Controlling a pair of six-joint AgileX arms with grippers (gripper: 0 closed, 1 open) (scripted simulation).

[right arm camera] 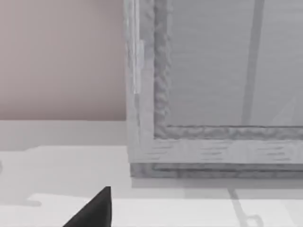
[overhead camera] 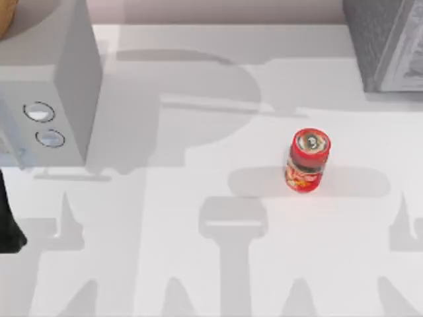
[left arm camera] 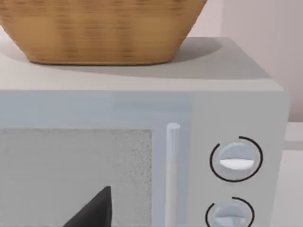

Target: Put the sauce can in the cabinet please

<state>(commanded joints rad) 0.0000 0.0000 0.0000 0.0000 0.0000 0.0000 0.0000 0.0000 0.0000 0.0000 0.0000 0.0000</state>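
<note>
Looking down from above finds the sauce can (overhead camera: 307, 160) upright on the white table (overhead camera: 198, 277), right of centre in the frame, silver top facing up and red-and-yellow label wrapped round its side. Places it alone on bare tabletop, touching nothing, with a soft shadow stretched across the surface beneath it.

Puts the cabinet (overhead camera: 390, 43) in the upper right corner of the top view, a grey textured box cut off by the frame edge, well apart from the can. Shows, through the right wrist view, the same cabinet (right arm camera: 213, 85) close up, with a pale framed front panel, standing on the table before a pinkish wall. Catches a dark wedge of the right gripper (right arm camera: 94, 210) against the tabletop; cannot tell whether that claw is spread or pressed together.

Sets a pale grey microwave (overhead camera: 59, 86) at the upper left of the top view, with two round dials (overhead camera: 38, 112) one under the other on its front. Shows, through the left wrist view, a woven basket (left arm camera: 99, 28) resting on the microwave's roof, and a vertical door handle (left arm camera: 173, 156) just beside the dials. Catches a dark wedge of the left gripper (left arm camera: 94, 210) in front of the microwave door; cannot tell its state either.

Leaves the can outside the cabinet, held by neither claw.
</note>
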